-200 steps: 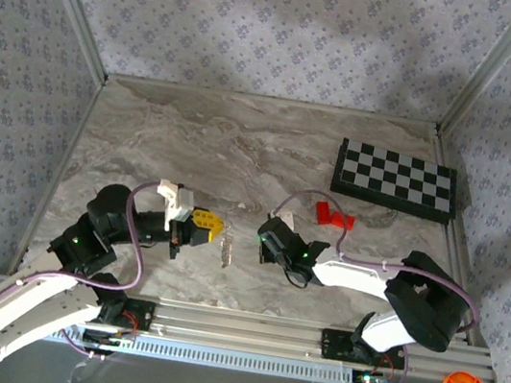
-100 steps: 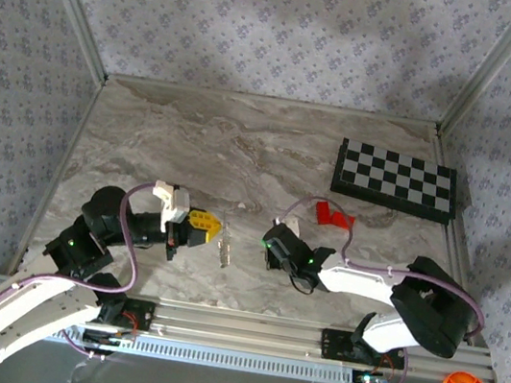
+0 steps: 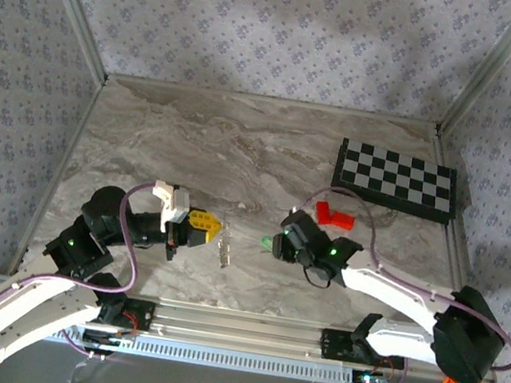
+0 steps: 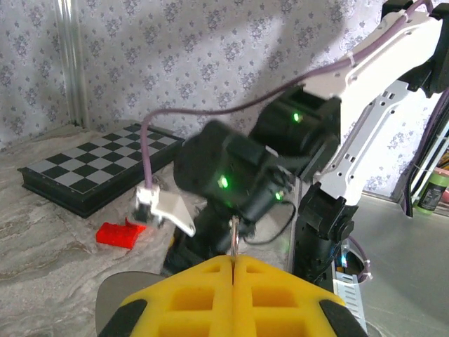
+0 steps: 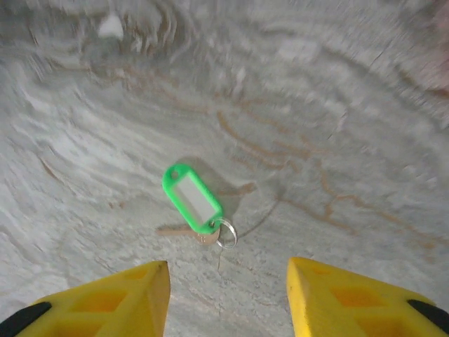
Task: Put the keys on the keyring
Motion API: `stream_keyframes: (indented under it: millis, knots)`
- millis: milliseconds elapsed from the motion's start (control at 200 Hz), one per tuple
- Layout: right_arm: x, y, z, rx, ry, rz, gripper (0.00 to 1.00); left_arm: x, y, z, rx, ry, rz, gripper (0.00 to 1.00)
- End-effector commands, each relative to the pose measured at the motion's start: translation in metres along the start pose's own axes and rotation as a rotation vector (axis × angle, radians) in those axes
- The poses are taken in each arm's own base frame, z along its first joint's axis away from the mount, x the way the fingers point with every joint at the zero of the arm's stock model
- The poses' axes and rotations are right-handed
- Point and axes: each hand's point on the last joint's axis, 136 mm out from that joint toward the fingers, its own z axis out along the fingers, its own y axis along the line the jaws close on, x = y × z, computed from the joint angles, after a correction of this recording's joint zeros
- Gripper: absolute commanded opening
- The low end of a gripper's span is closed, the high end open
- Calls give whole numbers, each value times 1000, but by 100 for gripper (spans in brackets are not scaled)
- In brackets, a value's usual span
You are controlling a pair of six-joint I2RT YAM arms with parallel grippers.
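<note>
In the top view, the left gripper (image 3: pixel 214 228) is seen closed, with the keyring (image 3: pixel 223 253) dangling at its tips. The right gripper (image 3: pixel 276 244) is poised beside the green key (image 3: pixel 267 243) on the counter (image 3: pixel 195 143).

In the left wrist view, a thin strand of the keyring (image 4: pixel 233 237) is pinched between the pressed-together yellow fingers (image 4: pixel 273 298).

In the right wrist view, the right gripper (image 5: pixel 228 295) is spread and empty, and the green key (image 5: pixel 191 199) lies flat just ahead. It would best be gripped by the tag's edges, so that its small ring (image 5: pixel 226 233) is left free for threading.

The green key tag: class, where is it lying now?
The green key tag lies flat on the marble table, just ahead of the open right gripper; from above, it sits just left of that gripper.
</note>
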Motion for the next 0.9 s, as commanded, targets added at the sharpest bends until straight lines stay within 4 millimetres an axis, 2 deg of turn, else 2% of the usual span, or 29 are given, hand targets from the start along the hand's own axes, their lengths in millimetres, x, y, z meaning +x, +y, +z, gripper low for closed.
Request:
stream_keyframes:
  millis: [0,110,205,350,485,635,895]
  knots:
    - [4,-8,-22,-40,153,-22,52,-26,-13,-3,50,-77,44,0]
    - [-9,-7,-34,-110,249,-40,54,-26,-13,-1,62,-77,40,0]
    - [-16,-2,-34,-172,321,-60,55,-25,-12,1,65,-68,35,0]
    - [-18,2,-22,-223,432,-129,54,-23,-10,3,58,-56,34,0]
    - [-17,6,-3,-256,511,-150,53,-22,-7,5,48,-42,31,0]
    - [-9,8,15,-283,577,-167,50,-19,-3,7,39,-28,26,0]
    - [16,6,33,-314,662,-167,47,-16,3,13,27,-6,16,0]
